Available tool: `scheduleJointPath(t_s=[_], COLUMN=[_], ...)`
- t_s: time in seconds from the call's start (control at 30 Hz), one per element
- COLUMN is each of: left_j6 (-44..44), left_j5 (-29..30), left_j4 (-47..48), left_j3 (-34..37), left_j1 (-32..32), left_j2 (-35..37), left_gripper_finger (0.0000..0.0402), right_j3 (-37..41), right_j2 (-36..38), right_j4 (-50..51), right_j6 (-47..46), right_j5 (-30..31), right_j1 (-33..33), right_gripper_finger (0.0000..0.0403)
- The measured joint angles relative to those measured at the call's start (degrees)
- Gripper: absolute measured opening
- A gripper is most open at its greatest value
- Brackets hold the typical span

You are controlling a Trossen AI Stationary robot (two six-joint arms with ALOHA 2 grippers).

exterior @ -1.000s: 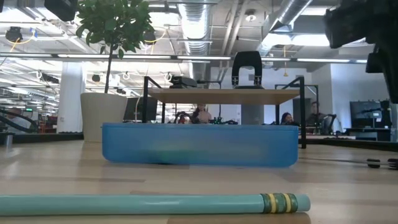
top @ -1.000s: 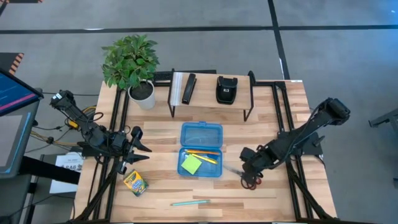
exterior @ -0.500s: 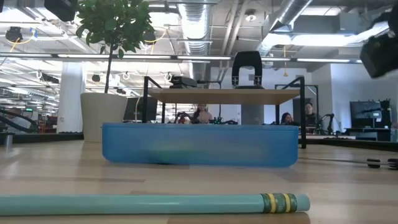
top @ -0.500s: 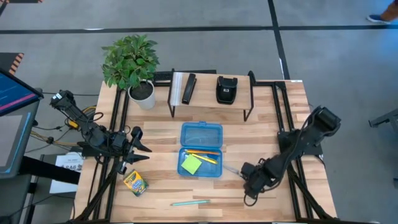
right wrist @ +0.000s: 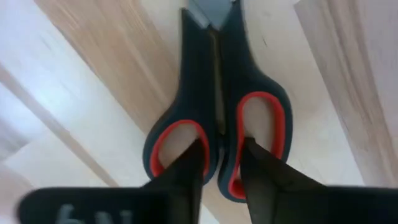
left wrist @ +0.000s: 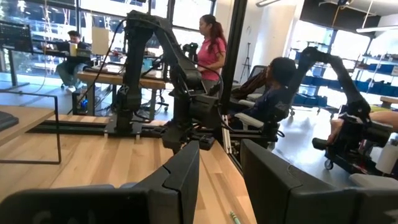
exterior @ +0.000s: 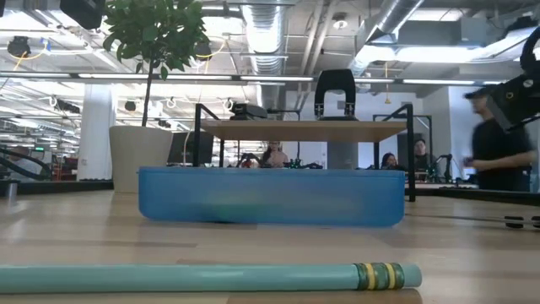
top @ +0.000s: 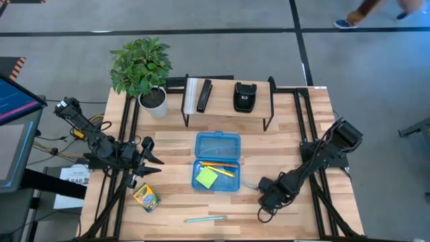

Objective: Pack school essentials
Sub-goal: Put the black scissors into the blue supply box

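The red-lined, dark-handled scissors (right wrist: 217,93) lie flat on the table right of the blue box (top: 217,161); only their blades (top: 250,183) show from above. My right gripper (top: 267,198) is down on their handles. The box stands open and holds the lime-green sticky pad (top: 205,177) and the yellow and orange pencils (top: 218,168). The crayon box (top: 145,197) lies near the left. The teal pencil (top: 205,218) lies by the near edge. My left gripper (top: 156,161) waits open at the table's left. The eraser is not visible. My right gripper (right wrist: 222,152) comes from above, pointing down, with one fingertip in each finger loop. The fingers (right wrist: 198,155) pinch the two inner bars of the handles (right wrist: 219,127) between them, along the scissors' length. The scissors lie flat on the table.
A potted plant (top: 153,101) stands at the far left. A black-framed shelf (top: 228,104) along the far side carries a black bar (top: 203,95) and a black hole punch. Bare wood lies between pencil and box. A person (exterior: 498,152) walks in the room behind.
My right gripper has moved a little toward the near edge and down onto the scissors' handles, its arm folding lower. The scissors have stayed where they were. A person has walked into the low view at the right.
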State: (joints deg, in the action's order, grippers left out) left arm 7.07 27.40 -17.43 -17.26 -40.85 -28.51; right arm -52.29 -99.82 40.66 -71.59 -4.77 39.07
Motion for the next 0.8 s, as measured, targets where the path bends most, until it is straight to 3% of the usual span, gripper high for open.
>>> scheduleJointPath(t_s=[0.1, 0.3, 0.8], left_j6=[0.0, 0.0, -0.2], left_j5=[0.0, 0.0, 0.0], left_j4=[0.0, 0.0, 0.0], left_j3=[0.0, 0.0, 0.0], left_j1=[0.0, 0.0, 0.0], left_j2=[0.0, 0.0, 0.0], left_gripper_finger=[0.0107, 0.0107, 0.0107], right_j3=[0.3, 0.4, -1.7], right_j2=[3.2, 9.1, 13.8], right_j4=[0.8, 4.2, 9.6], right_j6=[-0.4, -2.6, -4.9], right_j5=[1.7, 5.2, 7.3], right_j1=[-1.0, -2.6, -2.0], right_gripper_finger=[0.0043, 0.0008, 0.0003])
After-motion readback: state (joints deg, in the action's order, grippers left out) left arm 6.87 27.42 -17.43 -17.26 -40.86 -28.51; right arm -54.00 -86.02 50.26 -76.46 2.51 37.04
